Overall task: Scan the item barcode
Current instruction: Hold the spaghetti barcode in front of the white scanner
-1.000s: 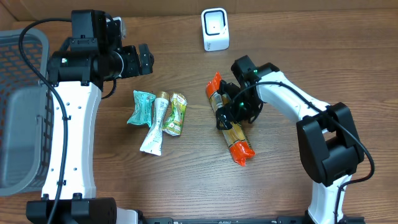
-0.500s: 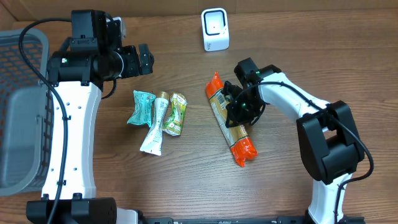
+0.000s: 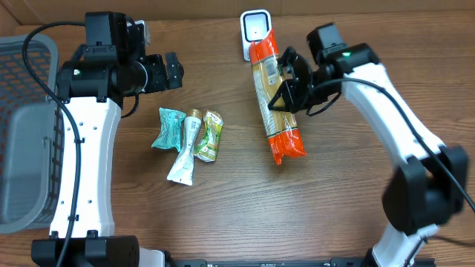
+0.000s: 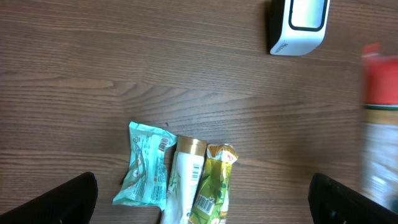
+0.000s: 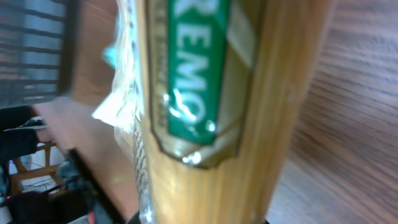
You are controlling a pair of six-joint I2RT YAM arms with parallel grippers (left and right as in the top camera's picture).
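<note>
Right gripper (image 3: pixel 286 90): clenching the spaghetti packet (image 3: pixel 271 85) mid-length, with the scanner (image 3: pixel 257 35) sitting just beyond it.
Right wrist only: green label (image 5: pixel 193 74) reading "REMO" is filling the view.
Left gripper (image 3: pixel 172 70): gaping, holding nothing.
Surface: brown wooden table (image 3: pixel 223 208).

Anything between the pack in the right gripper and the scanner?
Nothing visible. The right gripper holds the pack up, its top end overlapping the scanner in the overhead view. The three packets lie off to the left, out of the path.

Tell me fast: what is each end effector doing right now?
Left end effector: open, holding nothing.
Right end effector: closed on the pasta packet.
</note>
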